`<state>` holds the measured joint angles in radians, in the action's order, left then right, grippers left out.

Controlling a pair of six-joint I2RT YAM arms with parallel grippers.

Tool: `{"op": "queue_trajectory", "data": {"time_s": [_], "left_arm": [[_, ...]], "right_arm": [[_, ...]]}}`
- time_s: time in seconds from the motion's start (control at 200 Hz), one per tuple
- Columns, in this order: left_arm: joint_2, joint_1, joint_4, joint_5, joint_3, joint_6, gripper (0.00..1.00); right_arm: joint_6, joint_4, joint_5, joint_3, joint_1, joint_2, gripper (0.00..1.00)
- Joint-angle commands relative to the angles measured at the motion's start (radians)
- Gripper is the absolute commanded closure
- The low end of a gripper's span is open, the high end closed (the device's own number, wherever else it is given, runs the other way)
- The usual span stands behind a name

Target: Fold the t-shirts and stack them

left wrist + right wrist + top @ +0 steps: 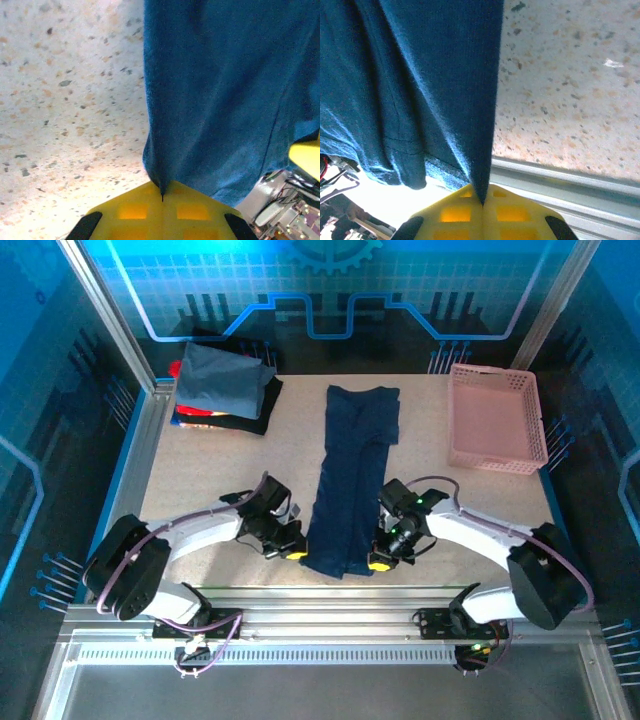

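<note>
1. Lying lengthwise down the middle of the worktop [200, 490], the navy t-shirt [352, 470] is folded into a long narrow strip. Its near end sits at the front edge between the two arms, and its inner faces are folded out of sight.
2. The left hand [162, 194] has its yellow fingers pressed together on the near left corner of the navy cloth. The very tip of that corner is hidden inside the pinch.
3. The right hand [483, 201] is clamped on the near right corner, with a taut ridge of cloth rising from the seam between its fingers. Beside it the hem sags in soft folds, and the metal rail [560, 175] of the front edge lies below.
4. From above, both hands cover the corners, so the grip cannot be made out there.
5. At the far left corner the folded shirts are stacked. The slate-blue t-shirt [222, 380] lies on top and covers most of the black t-shirt [240, 420]. The red t-shirt [177, 370] shows as mere slivers at the left edge.
6. The pink basket [495, 418] stands at the far right, well apart from the strip.
</note>
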<state>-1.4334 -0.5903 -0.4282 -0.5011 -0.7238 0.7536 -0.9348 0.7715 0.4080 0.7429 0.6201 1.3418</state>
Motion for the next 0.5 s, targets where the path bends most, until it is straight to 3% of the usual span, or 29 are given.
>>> {"op": "queue_trajectory", "data": {"time_s": [0.0,0.195,0.495], "left_arm": [[-0.011,0.007,-0.060,0.013,-0.123,0.021,1.00],[-0.171,0.060,-0.094,-0.026,-0.353,0.007,1.00],[-0.482,0.199,-0.218,-0.051,-0.786,-0.131,1.00]], "right_arm": [[0.007,0.120,-0.025,0.049,-0.042,-0.049,1.00],[0.111,0.149,0.000,0.166,-0.209,-0.007,1.00],[0.322,0.190,0.022,0.489,-0.411,0.304,1.00]]}}
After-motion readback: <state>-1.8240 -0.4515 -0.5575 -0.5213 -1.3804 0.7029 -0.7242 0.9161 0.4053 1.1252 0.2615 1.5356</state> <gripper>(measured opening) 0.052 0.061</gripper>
